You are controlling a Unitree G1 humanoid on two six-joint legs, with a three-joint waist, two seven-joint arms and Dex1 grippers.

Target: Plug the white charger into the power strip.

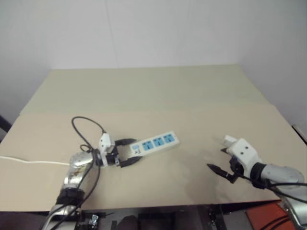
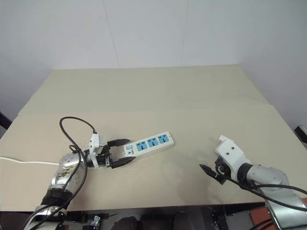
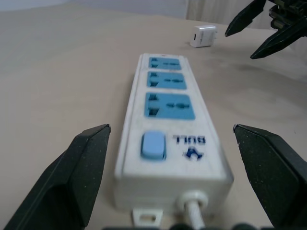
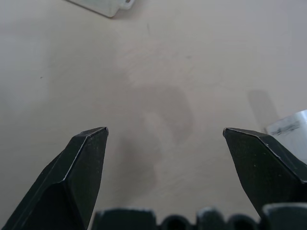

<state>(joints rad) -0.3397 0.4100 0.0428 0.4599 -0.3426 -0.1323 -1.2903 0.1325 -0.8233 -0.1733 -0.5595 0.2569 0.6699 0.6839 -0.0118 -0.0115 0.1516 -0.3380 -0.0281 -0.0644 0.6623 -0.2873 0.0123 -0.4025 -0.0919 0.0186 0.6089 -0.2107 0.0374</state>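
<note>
Your right gripper [image 1: 221,164] partly hides the white charger [image 1: 229,140], which lies well apart from the power strip [image 1: 155,143], at its 3 o'clock. Both grippers are spread and hold nothing; the left gripper [image 1: 133,151] straddles the strip's cord end. The table [image 1: 158,91] beyond is bare.

A lab-like test space: bare beige table [image 1: 158,91] against plain white wall [image 1: 144,28].

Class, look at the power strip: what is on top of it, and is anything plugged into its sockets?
On the power strip sit three blue sockets, all free of plugs, a blue switch and a logo. The white charger lies apart on the table. The strip's underside is hidden.
</note>
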